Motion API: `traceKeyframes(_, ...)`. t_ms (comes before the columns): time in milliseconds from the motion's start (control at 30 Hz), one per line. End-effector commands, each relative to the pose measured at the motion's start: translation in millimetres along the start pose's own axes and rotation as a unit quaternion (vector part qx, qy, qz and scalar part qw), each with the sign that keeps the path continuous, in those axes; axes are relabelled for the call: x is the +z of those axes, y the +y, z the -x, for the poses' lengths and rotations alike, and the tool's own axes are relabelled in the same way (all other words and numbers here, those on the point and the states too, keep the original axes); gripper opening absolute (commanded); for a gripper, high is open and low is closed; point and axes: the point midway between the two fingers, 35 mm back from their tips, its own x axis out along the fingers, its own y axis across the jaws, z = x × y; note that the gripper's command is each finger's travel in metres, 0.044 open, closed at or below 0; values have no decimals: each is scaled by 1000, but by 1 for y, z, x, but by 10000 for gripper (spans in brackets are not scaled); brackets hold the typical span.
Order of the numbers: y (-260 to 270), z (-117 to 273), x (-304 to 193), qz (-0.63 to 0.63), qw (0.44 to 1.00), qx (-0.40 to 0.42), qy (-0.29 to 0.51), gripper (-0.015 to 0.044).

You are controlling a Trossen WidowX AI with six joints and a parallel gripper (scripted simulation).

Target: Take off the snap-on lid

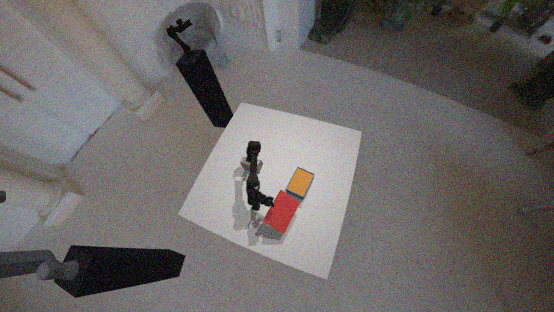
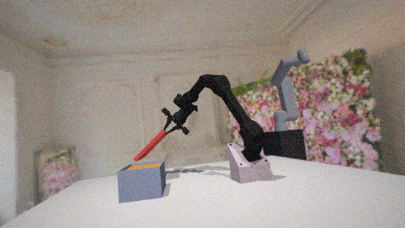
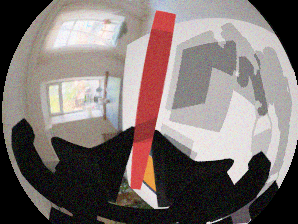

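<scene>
The red lid [image 1: 282, 212] [image 2: 150, 146] [image 3: 151, 85] is off the box and in the air, tilted, its far edge lower than the gripped edge. My gripper [image 1: 272, 202] [image 2: 166, 131] is shut on one edge of it. The blue-grey storage box [image 2: 142, 183] [image 1: 300, 182] [image 3: 149, 173] stands upright and open on the table, with an orange surface [image 2: 144, 166] showing inside. In the top view the lid is beside the box, towards the lower left. The lid's underside is hard to make out.
The white table [image 1: 305, 135] [image 2: 292, 194] carries the pinkish arm base [image 2: 252, 171]. A black pedestal [image 2: 286, 143] with a grey arm [image 2: 288, 96] stands behind the base. Another black pedestal [image 1: 205, 90] stands at the table's upper left corner in the top view.
</scene>
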Motion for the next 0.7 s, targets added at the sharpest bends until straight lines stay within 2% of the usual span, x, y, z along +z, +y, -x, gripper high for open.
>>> traceKeyframes(0,-1,-1,0,5,1000,4,1,0)
traceKeyframes(667,-18,-14,0,5,1000,4,2,0)
